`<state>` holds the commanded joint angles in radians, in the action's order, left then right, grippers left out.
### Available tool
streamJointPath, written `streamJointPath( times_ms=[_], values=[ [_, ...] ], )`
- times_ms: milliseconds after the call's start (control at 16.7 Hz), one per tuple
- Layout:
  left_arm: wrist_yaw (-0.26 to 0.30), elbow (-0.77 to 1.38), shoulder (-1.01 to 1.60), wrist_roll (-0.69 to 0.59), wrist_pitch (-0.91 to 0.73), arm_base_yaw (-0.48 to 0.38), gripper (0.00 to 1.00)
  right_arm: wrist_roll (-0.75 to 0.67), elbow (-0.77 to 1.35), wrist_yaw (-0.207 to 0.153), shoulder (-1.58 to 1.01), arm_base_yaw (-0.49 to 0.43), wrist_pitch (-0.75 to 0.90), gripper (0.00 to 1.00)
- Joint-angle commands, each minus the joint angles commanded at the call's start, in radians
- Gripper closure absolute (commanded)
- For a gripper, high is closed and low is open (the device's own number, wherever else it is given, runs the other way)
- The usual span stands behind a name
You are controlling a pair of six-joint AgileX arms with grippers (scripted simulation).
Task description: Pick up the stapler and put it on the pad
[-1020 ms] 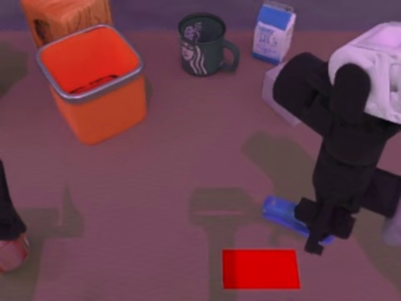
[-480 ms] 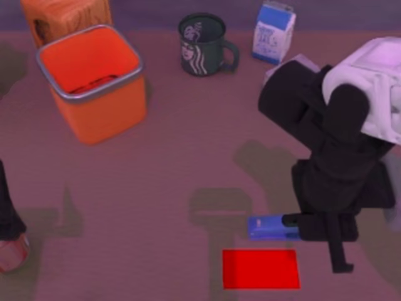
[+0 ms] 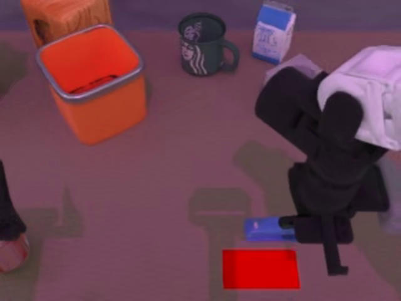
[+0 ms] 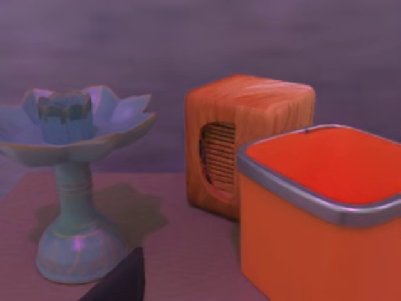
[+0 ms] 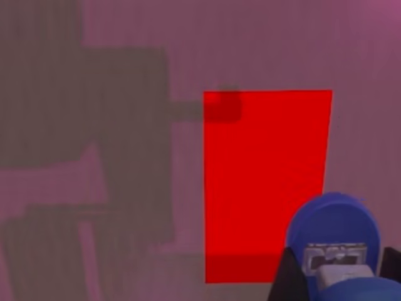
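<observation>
stapler (image 3: 269, 228) carried slightly left, right end effector (image 3: 294, 228) gripping, above pad (image 3: 260, 269)

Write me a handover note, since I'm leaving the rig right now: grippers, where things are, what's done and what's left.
Right gripper: jaws shut on the stapler, held above the pad.
Left arm: parked at the table's left edge, holding nothing visible.
Done: stapler grasped.
Left: lower the stapler, open the jaws, withdraw.
</observation>
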<state>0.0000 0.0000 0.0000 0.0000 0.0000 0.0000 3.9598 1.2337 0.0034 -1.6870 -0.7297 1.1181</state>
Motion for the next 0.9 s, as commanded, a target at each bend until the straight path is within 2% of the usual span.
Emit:
streamJointPath(
  times_ms=[420, 780, 900],
  values=[
    [0.000, 0.000, 0.000, 0.000, 0.000, 0.000, 0.00, -0.033, -0.152, 0.001, -0.138, -0.038, -0.302, 1.00],
    [0.000, 0.000, 0.000, 0.000, 0.000, 0.000, 0.00, -0.038, -0.177, 0.001, -0.161, -0.044, -0.342, 1.00],
    [0.000, 0.000, 0.000, 0.000, 0.000, 0.000, 0.00, -0.038, -0.177, 0.001, -0.161, -0.044, -0.342, 0.85]
  ],
)
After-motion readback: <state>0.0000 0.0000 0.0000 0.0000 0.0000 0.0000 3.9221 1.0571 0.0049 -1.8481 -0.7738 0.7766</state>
